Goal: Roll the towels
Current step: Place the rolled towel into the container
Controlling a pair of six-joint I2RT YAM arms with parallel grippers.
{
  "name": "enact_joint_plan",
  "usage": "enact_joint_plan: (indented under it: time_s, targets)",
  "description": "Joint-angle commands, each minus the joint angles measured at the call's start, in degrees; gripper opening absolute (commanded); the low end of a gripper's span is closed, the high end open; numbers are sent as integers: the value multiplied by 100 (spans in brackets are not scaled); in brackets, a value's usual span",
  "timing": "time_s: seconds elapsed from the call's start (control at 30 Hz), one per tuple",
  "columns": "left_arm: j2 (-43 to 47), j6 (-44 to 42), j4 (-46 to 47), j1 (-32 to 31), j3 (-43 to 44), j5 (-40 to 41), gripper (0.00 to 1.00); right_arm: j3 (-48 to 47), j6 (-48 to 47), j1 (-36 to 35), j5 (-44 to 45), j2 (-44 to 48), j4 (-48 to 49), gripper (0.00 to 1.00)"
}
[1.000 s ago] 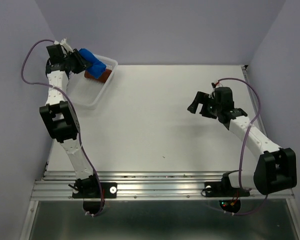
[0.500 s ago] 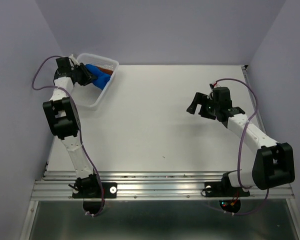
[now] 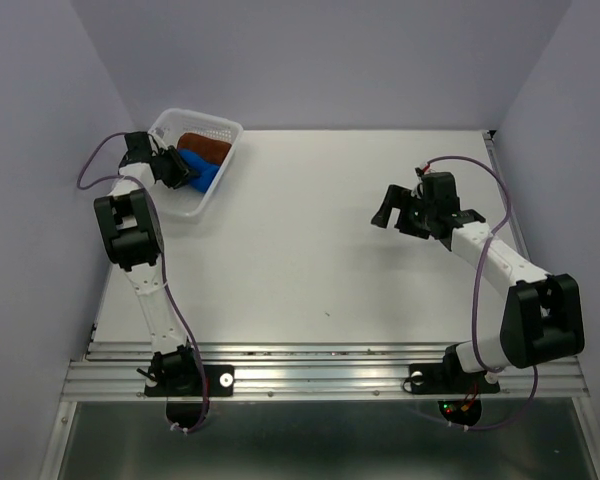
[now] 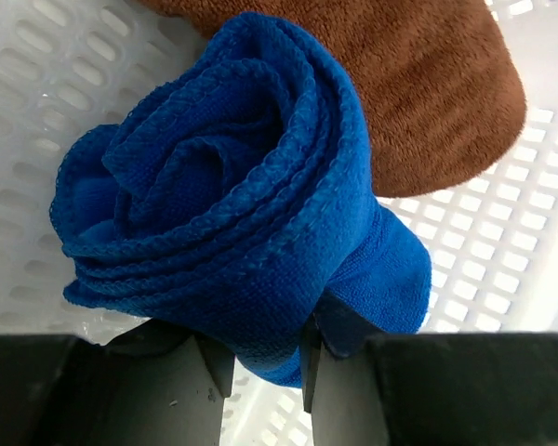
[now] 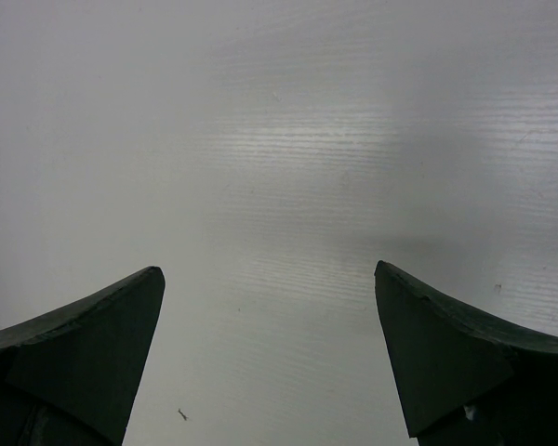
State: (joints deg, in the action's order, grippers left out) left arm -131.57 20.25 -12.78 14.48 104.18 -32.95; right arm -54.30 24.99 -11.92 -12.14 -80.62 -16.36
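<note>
A rolled royal-blue towel (image 4: 232, 214) fills the left wrist view, and my left gripper (image 4: 260, 358) is shut on its near end. It hangs low inside the white mesh basket (image 3: 170, 205), beside the rolled rust-brown towel (image 4: 418, 84). From above, the blue towel (image 3: 202, 174) and brown towel (image 3: 202, 147) lie side by side in the basket at the far left, with my left gripper (image 3: 180, 170) at the basket's left side. My right gripper (image 3: 392, 212) hovers open over bare table at the right; its fingertips (image 5: 121, 316) stand far apart with nothing between them.
The basket stands against the left wall at the table's back left corner. Purple walls close in the table on the left, back and right. A metal rail (image 3: 320, 365) runs along the near edge by the arm bases.
My left gripper has carried the blue towel down into the basket, beside the brown towel. The basket has turned a little. The right arm has barely moved.
</note>
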Motion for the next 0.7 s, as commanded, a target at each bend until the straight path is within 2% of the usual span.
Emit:
enact_joint_plan:
  time_s: [0.0,0.13,0.17,0.23,0.27,0.4,0.5,0.57,0.67]
  targets:
    - [-185,-48,-313,55,243,253,0,-283,-100,23,-25,11,28,100]
    - [-404,5,-699,64,637,464,1,-300,-109,23,19,11,19,100]
    - [-509,-3,-831,64,734,491,8,-291,-109,23,19,20,10,100]
    - [-554,31,-1156,64,849,709,29,-300,-100,23,19,20,19,100]
    - [-511,58,-1235,64,841,798,44,-309,-100,23,10,29,19,100]
    - [-239,233,-1245,64,648,913,58,-344,-91,23,-25,38,10,100]
    - [-45,382,-1350,64,656,974,64,-388,-74,23,-104,64,19,100]
    - [95,471,-1499,64,752,1010,99,-397,-65,23,-157,108,19,100]
    - [315,611,-1632,64,867,1142,99,-406,-65,23,-192,169,19,100]
